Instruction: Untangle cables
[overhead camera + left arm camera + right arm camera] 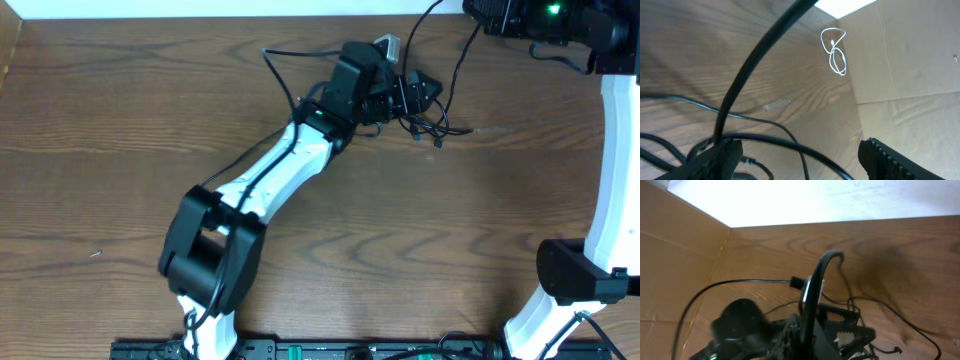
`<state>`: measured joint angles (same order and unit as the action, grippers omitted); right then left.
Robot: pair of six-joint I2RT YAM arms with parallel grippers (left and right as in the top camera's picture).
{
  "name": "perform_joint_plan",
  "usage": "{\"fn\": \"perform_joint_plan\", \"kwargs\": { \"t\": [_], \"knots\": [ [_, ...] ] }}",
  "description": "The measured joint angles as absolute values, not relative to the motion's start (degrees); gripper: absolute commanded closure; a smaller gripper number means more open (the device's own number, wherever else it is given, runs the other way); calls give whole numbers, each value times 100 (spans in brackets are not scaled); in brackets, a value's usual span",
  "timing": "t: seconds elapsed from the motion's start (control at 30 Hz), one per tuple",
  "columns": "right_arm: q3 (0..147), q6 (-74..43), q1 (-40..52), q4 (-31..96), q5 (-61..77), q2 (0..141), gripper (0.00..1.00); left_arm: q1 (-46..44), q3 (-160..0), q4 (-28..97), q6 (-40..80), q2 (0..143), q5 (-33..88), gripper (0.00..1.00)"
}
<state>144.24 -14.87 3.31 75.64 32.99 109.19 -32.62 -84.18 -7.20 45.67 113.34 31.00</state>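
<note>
A: Overhead: the left claw [418, 96] is hovering wide open at the black tangle [428, 122], near the far edge of the worktop [120, 120]. What is the right claw [478, 12] doing?

B: It is sitting closed in the top right corner, with one black cable [459, 70] running up from the tangle toward it.

A: Left wrist: the fingers [720, 157] are standing far apart with black strands crossing between them, and nothing is being squeezed. A white cable [836, 54] is lying looped by the cardboard wall [910, 60], well apart from the tangle.

B: Right wrist: that black cable is arching up close to the lens, apparently being pinched by the closed claw, whose own tips are showing at the bottom centre. Below it, the left claw's toothed fingers are gaping over the knot.

A: The risk?

B: If the left claw closes on several strands at once while the right is pulling, the knot is likely to tighten rather than loosen. A hard pull could also drag the whole bundle along, or slip the thin cord out of the grip.
</note>
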Motion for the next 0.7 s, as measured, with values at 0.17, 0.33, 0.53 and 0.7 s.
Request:
{"fn": "perform_joint_plan", "kwargs": {
  "t": [0.17,0.33,0.53,0.7],
  "knots": [
    [14424,-1420,443,7603,3253,10919,99,-3385,-8416,-1190,5037,11592,3096,20],
    [14424,-1380,565,7655,3057,10919,99,-3500,-8414,-1494,5238,11605,3100,44],
    [14424,-1354,648,7708,2797,10919,99,-3529,-8416,-1094,5225,11605,3098,93],
    [14424,-1339,628,7920,2421,10919,99,-3350,-8425,40,4519,11605,3144,93]
  ]
}}
